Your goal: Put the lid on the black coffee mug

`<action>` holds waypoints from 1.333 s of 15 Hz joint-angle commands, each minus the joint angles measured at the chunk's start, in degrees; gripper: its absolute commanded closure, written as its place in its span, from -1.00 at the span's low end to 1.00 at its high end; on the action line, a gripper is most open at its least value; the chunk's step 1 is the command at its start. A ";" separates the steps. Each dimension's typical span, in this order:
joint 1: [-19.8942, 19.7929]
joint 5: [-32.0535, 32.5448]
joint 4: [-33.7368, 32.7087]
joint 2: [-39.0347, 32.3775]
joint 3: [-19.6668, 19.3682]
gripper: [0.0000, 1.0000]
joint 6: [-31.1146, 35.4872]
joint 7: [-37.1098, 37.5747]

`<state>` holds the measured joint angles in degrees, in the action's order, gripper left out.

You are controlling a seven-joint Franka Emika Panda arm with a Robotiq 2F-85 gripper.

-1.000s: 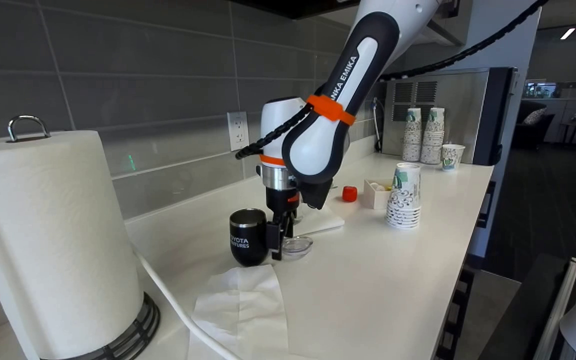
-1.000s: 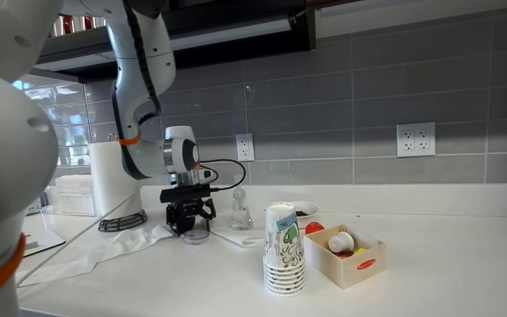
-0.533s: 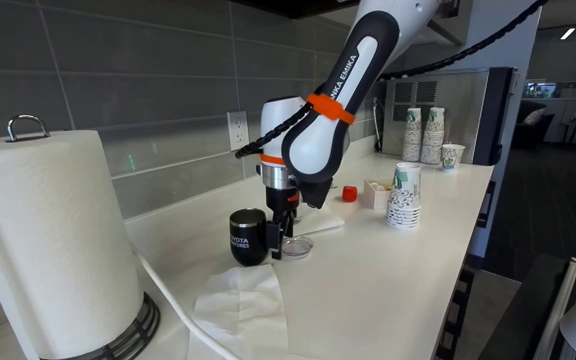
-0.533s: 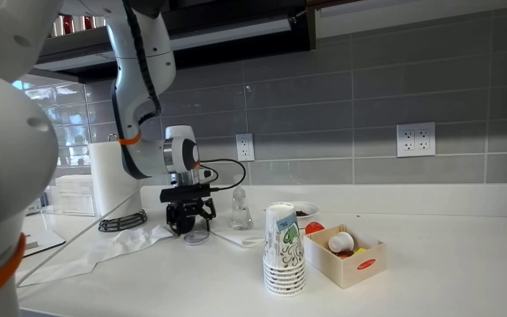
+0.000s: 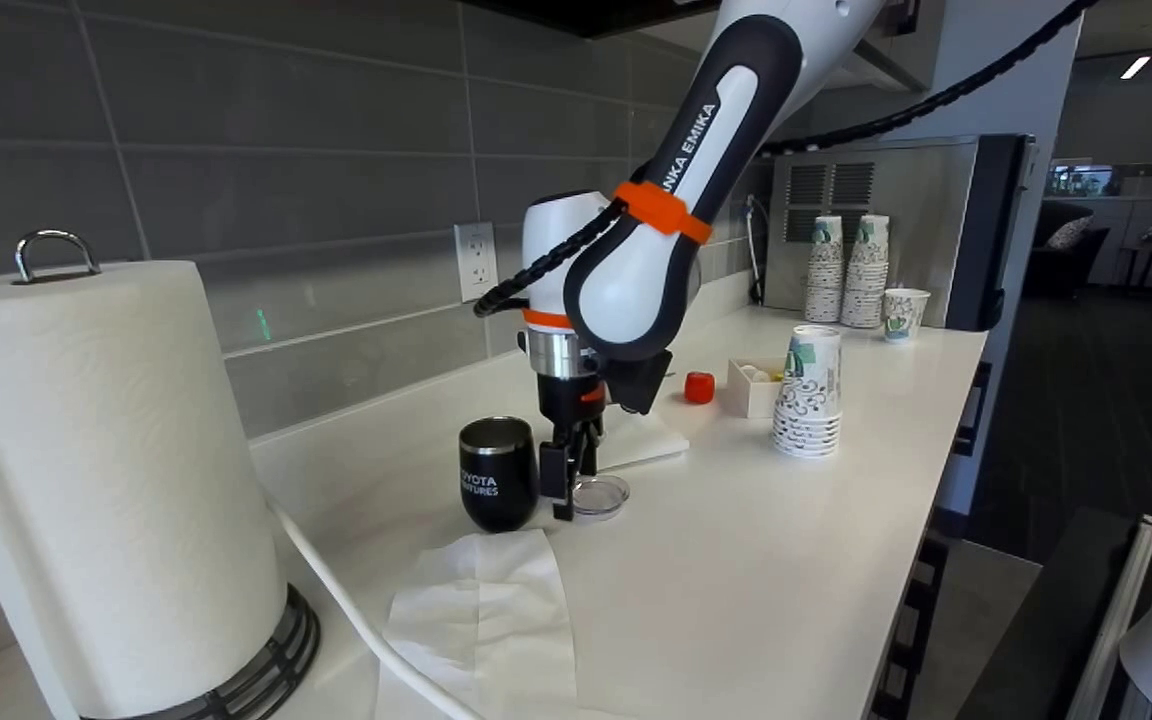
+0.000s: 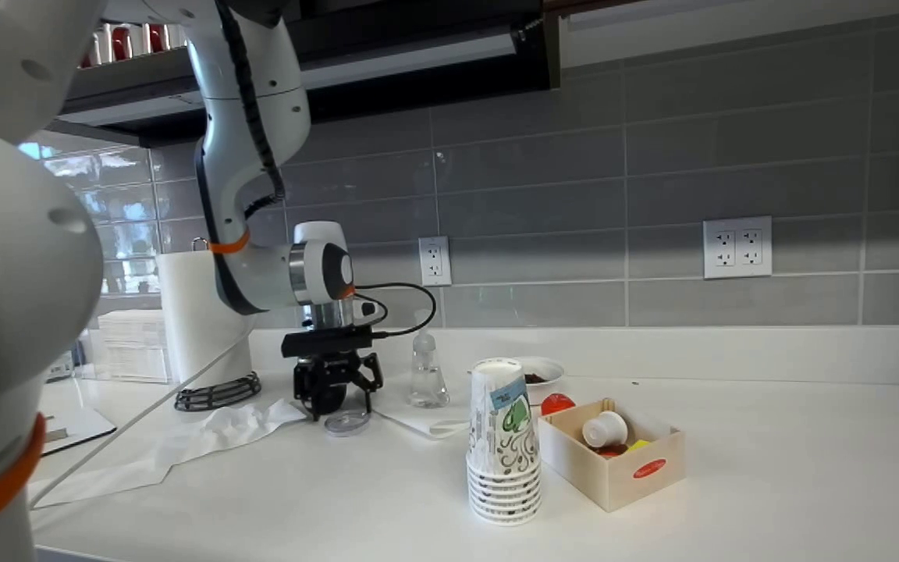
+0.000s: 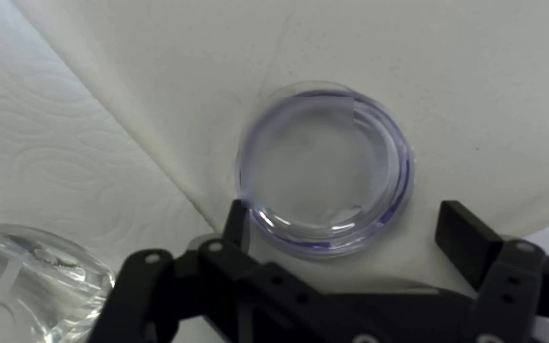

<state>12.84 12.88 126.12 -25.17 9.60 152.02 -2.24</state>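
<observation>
Lid (image 7: 324,169) slightly farther from mug (image 5: 498,485), just beside the spread tool (image 7: 343,207).

A black cylindrical metal-rimmed mug (image 5: 498,477) stands open near the counter's (image 5: 726,575) back edge, a clear round plastic lid (image 7: 326,169) beside it.
</observation>
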 commanded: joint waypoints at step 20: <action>4.14 1.81 0.77 1.21 -4.43 -0.50 -4.43 7.14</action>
<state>16.14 13.45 126.44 -24.92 5.84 148.92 3.27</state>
